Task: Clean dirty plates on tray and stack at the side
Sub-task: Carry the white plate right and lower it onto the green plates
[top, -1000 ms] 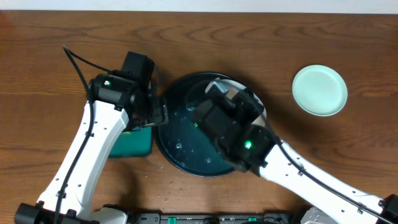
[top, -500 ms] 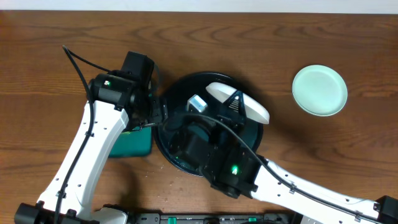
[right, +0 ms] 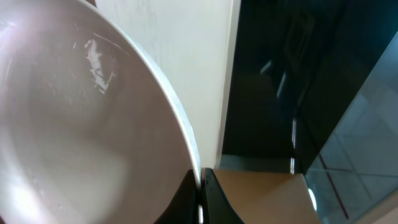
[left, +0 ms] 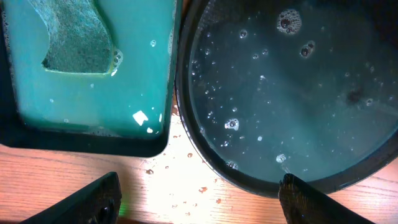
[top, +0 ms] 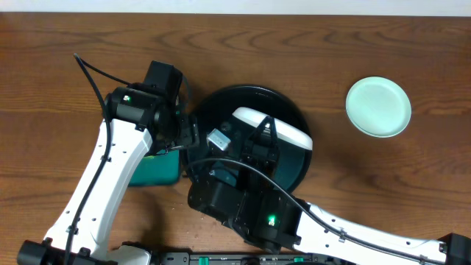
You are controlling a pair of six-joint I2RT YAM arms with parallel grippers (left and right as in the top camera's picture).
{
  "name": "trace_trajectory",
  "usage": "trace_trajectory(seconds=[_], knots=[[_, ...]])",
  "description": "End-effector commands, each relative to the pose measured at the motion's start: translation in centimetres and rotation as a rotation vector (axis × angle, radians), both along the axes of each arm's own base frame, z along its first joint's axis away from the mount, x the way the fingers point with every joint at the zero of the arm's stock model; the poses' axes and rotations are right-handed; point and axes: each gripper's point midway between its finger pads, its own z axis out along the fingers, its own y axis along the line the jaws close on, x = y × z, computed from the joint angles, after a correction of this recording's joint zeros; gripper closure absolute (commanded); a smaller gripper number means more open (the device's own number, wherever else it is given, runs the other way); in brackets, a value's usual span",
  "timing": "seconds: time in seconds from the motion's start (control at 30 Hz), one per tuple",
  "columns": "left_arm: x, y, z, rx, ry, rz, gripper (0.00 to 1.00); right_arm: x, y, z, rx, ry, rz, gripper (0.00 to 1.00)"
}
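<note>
The large black tray (top: 291, 158) holds soapy water and shows in the left wrist view (left: 273, 106). My right gripper (top: 263, 140) is shut on the rim of a white plate (top: 272, 126) and holds it on edge above the tray. In the right wrist view the plate (right: 81, 118) fills the left side, its rim pinched between the jaws of the right gripper (right: 200, 199). A pale mint plate (top: 378, 107) lies on the table at the right. My left gripper (left: 199, 199) is open and empty over the table between the tray's left rim and the green tray.
A rectangular green tray (left: 87, 68) with a sponge (left: 74, 34) and soapy water sits just left of the black tray. In the overhead view my left arm hides most of the green tray (top: 156, 171). Water drops spot the wood between the trays.
My right arm has swung toward the front of the table, and the white plate has shifted left and tilted further on edge over the tray. The left arm has hardly moved.
</note>
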Motion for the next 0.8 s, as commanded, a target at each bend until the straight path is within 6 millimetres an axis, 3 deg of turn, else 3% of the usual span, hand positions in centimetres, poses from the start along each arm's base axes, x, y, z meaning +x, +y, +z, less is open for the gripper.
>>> trace_trajectory(seconds=[0.0, 0.27, 0.37, 0.47, 0.57, 0.67, 0.77], knots=[[-0.3, 0.0, 0.1, 0.0, -0.004, -0.017, 0.18, -0.7, -0.3, 1.1, -0.002, -0.034, -0.008, 0.99], [-0.3, 0.0, 0.1, 0.0, -0.004, -0.017, 0.18, -0.7, -0.2, 1.0, 0.015, -0.033, -0.004, 0.99], [-0.3, 0.0, 0.1, 0.0, -0.004, -0.017, 0.18, 0.4, 0.4, -0.9, 0.097, 0.05, 0.044, 0.99], [-0.5, 0.0, 0.1, 0.003, 0.005, -0.017, 0.18, -0.4, -0.2, 1.1, 0.061, -0.065, -0.032, 0.99], [-0.4, 0.0, 0.1, 0.002, -0.001, -0.021, 0.18, 0.0, 1.0, -0.9, 0.157, 0.031, 0.052, 0.99], [-0.5, 0.0, 0.1, 0.003, 0.003, -0.022, 0.18, -0.5, 0.9, 0.2, 0.22, -0.046, 0.021, 0.99], [-0.4, 0.0, 0.1, 0.002, -0.002, -0.024, 0.18, 0.2, 2.0, -4.0, 0.416, 0.16, 0.093, 0.99]])
